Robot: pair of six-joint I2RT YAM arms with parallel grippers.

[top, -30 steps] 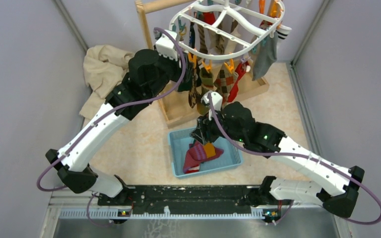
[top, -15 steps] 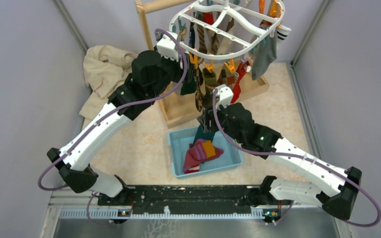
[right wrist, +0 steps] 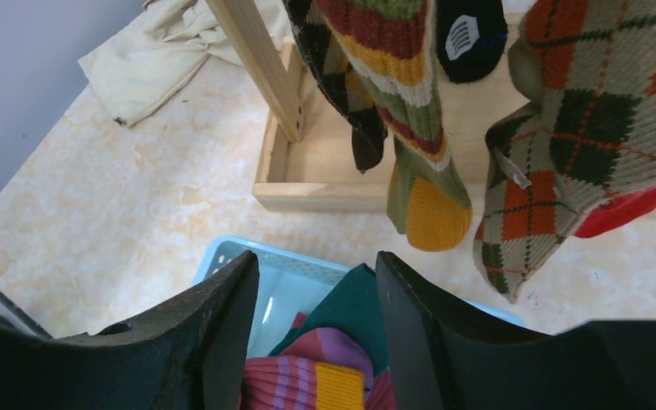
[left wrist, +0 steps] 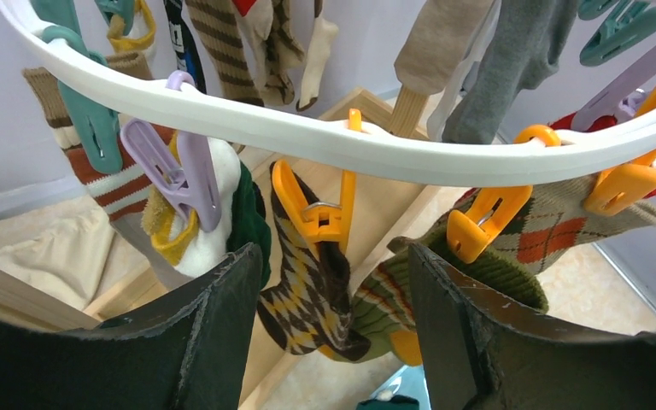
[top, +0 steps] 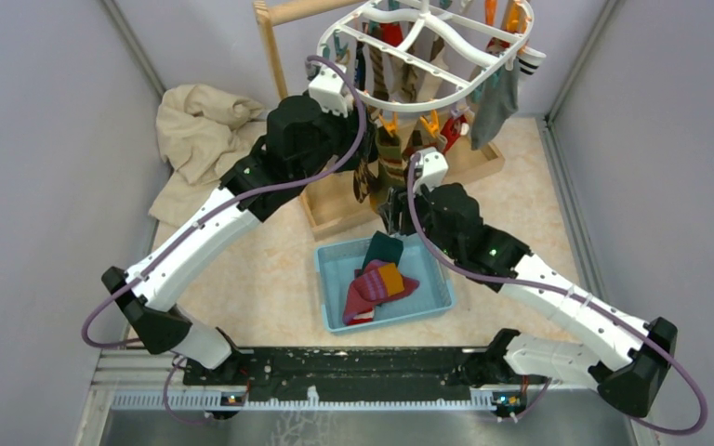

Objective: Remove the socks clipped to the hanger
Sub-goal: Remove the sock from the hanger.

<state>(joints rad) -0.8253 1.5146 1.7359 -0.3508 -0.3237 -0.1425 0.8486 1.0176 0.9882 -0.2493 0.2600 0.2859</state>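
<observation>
White plastic hanger hangs over the wooden stand, with socks clipped all round it and a few more lying in the blue basket in front. Your left claw is partly open and empty just below the rim, facing a brown patterned sock. Your right claw is also parted, holding nothing, above the basket.

No legible text; white printed patch on black sock unreadable.
</observation>
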